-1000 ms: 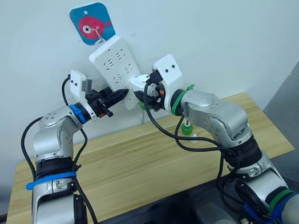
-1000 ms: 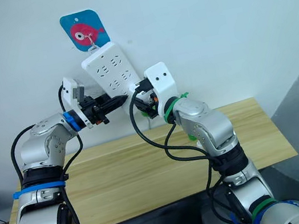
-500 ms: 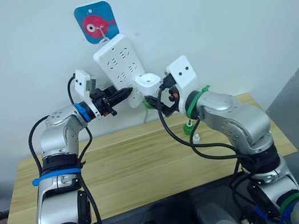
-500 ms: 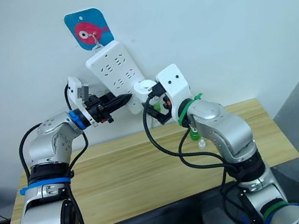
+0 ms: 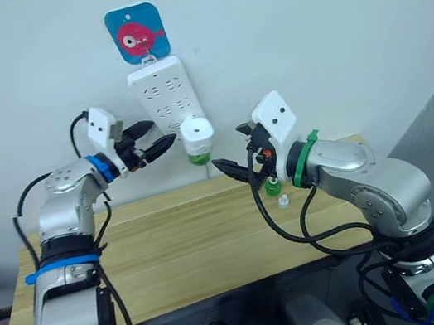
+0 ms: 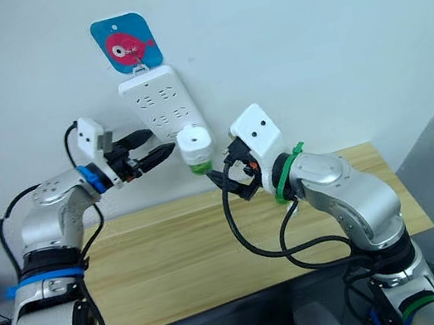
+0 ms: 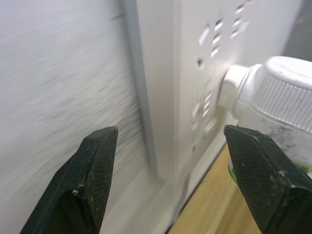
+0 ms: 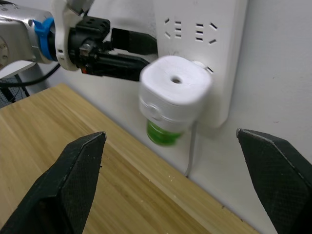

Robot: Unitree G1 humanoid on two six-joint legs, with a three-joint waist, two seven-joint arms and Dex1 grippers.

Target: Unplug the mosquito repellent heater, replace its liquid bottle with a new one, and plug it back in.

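One mosquito repellent heater (image 5: 196,132) sits plugged into the lower end of the white power strip (image 5: 159,97), which hangs on the wall under a blue fish hook plate (image 5: 135,33). Its green liquid bottle (image 5: 198,158) is screwed in beneath it, pointing down toward the wooden table (image 5: 173,246).

Neither gripper holds anything. The right gripper (image 5: 233,170) hangs just below and to the right of the heater, apart from it, its jaws spread wide in its wrist view with the heater centred between them. The left gripper (image 5: 150,147) hovers on the other side, near the strip's edge, fingers also parted and touching nothing.

A second green bottle (image 5: 271,187) and a small white cap (image 5: 283,199) stand on the table beyond the right forearm.

Judging by this layout, the task looks to be at one end or the other: the heater is plugged in with both grippers free. If unplugging is due, the right gripper needs to close around the heater body and pull straight off the wall while the left steadies the strip.
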